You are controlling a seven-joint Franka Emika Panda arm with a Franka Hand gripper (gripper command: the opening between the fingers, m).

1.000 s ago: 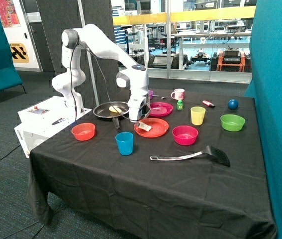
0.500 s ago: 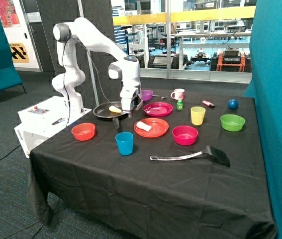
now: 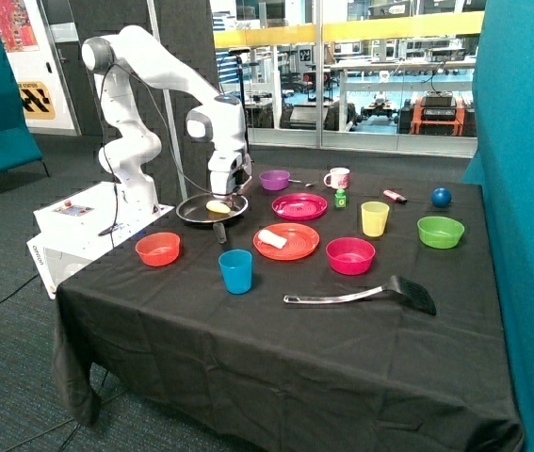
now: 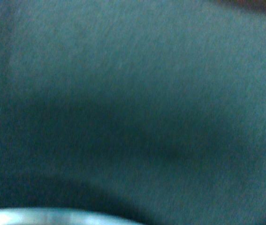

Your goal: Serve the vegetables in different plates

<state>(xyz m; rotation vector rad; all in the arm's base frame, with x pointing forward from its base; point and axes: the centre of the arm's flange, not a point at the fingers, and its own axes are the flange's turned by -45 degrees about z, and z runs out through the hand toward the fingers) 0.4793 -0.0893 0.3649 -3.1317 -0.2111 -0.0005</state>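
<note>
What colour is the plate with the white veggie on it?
Orange-red plate, holding the whitish chunk; the outside view shows it best.

Open cloth between blue cup (image 3: 235,271) and spatula (image 3: 365,296).

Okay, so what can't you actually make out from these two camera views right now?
- Gripper fingers: outside view, too small and dark against the frying pan to tell open or shut.
- Yellow piece in the pan: outside view, too small to tell just what it is.
- Wrist view: only blurred dark surface; no fingers or vegetables identifiable.
- Magenta plate: looks empty, but small items would be hard to spot.
</note>
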